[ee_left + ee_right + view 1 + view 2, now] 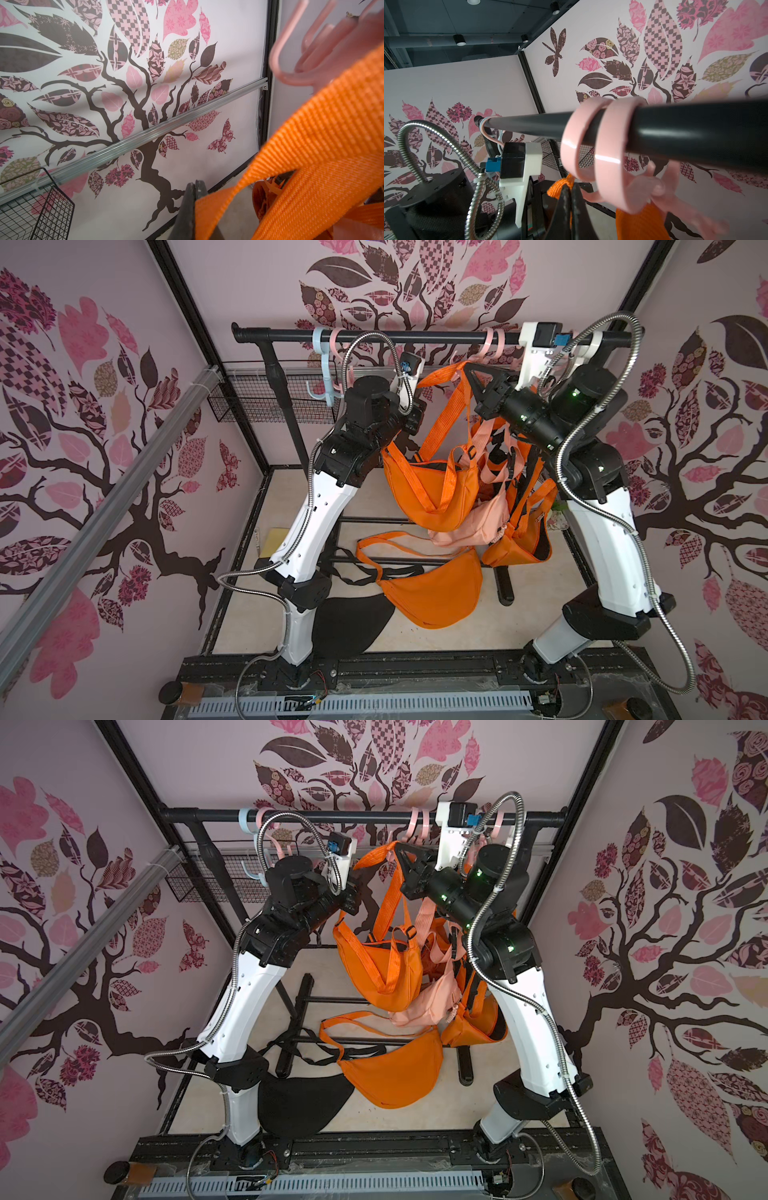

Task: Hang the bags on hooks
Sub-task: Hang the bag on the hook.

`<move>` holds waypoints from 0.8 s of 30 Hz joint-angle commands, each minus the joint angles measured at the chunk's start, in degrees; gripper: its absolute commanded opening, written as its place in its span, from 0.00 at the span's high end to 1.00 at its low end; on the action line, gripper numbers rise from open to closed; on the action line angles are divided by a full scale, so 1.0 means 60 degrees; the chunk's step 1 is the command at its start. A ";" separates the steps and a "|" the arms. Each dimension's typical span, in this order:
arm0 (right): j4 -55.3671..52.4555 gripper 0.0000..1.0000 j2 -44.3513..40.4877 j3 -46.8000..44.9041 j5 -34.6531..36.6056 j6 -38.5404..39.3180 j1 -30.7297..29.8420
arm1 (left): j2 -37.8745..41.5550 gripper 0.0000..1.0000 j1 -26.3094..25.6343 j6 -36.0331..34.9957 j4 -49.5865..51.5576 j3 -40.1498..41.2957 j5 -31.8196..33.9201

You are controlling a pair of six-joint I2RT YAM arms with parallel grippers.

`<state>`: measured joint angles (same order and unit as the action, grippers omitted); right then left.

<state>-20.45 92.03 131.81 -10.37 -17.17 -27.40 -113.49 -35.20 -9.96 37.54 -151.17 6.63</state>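
An orange bag (pixel 428 489) (pixel 374 973) hangs in mid-air below the black rail (pixel 374 336), held up by its orange strap (pixel 446 406). My left gripper (pixel 419 408) (pixel 195 187) is shut on the strap (pixel 311 135) at the bag's left side. My right gripper (pixel 467 366) (pixel 570 188) is shut on a bunched fold of the strap (pixel 559 185), just under the rail (pixel 695 128). Pink hooks (pixel 494 342) (pixel 610 145) ring the rail right beside the right gripper. A blurred pink hook (pixel 291 62) shows close above the strap in the left wrist view.
A peach bag (pixel 478 522) and another orange bag (pixel 519 543) hang at the right. An orange bag (pixel 432 593) and a black bag (pixel 349 622) lie on the floor. A wire basket (pixel 257 398) and a blue hook (pixel 328 377) are at the rail's left end.
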 commanded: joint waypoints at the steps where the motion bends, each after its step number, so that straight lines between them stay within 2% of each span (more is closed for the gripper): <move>1: 0.1043 1.00 -0.0443 -0.0478 0.0489 -0.0249 0.0028 | -0.0255 1.00 0.0105 -0.0154 0.0220 -0.0205 0.0230; 7: 0.0604 1.00 0.0005 0.0196 0.0430 -0.0311 0.0039 | -0.0336 1.00 0.0139 -0.0146 0.0356 -0.0175 0.0205; 14: 0.0785 1.00 -0.0220 0.0128 0.0753 -0.0259 0.0026 | 0.0166 1.00 0.0142 0.0186 -0.0114 -0.0113 0.0171; 17: 0.1083 1.00 -0.0398 -0.0103 0.1219 -0.0245 0.0034 | 0.0326 1.00 0.0163 0.0350 -0.0733 0.0059 0.0619; 20: 0.1124 1.00 -0.0294 0.0016 0.1433 -0.0296 0.0036 | 0.0178 1.00 0.0253 0.0436 -0.1238 0.0035 0.1029; 24: 0.0630 1.00 0.0068 0.0560 0.1726 -0.0396 0.0036 | -0.0404 1.00 0.0331 0.0582 -0.1065 -0.0463 0.1116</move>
<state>-18.81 92.38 131.20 -4.08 -19.11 -27.49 -113.86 -34.37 -7.99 32.03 -151.70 10.02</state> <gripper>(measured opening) 0.049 0.048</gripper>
